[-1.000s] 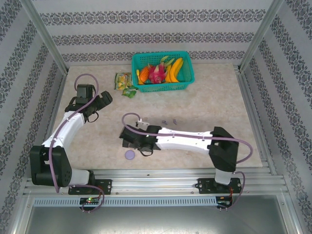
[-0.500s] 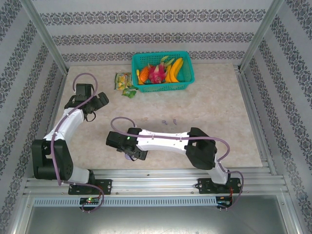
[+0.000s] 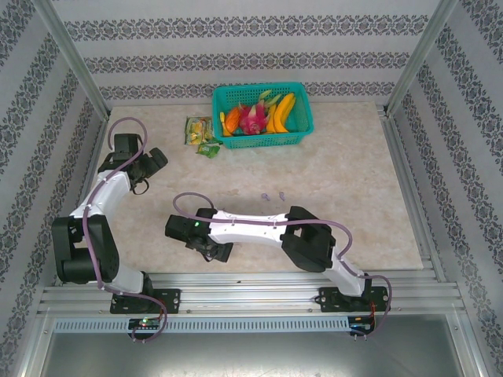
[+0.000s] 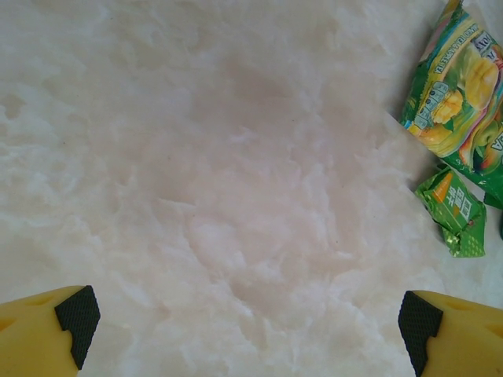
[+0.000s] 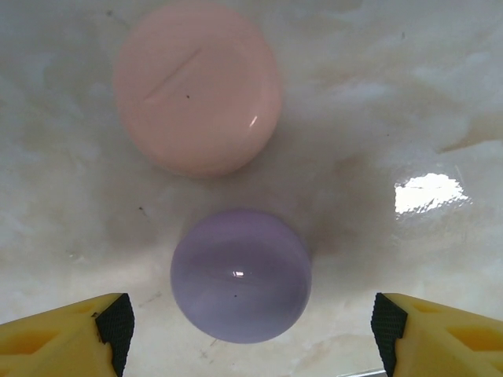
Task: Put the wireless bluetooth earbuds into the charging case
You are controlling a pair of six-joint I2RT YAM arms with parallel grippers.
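Lining up on the lilac charging case (image 5: 240,275) at lower centre, the right gripper (image 5: 251,323) is hanging spread wide around it; closing squarely is looking next.

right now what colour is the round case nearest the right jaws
Pale lilac; the round case shows best in the right wrist view.
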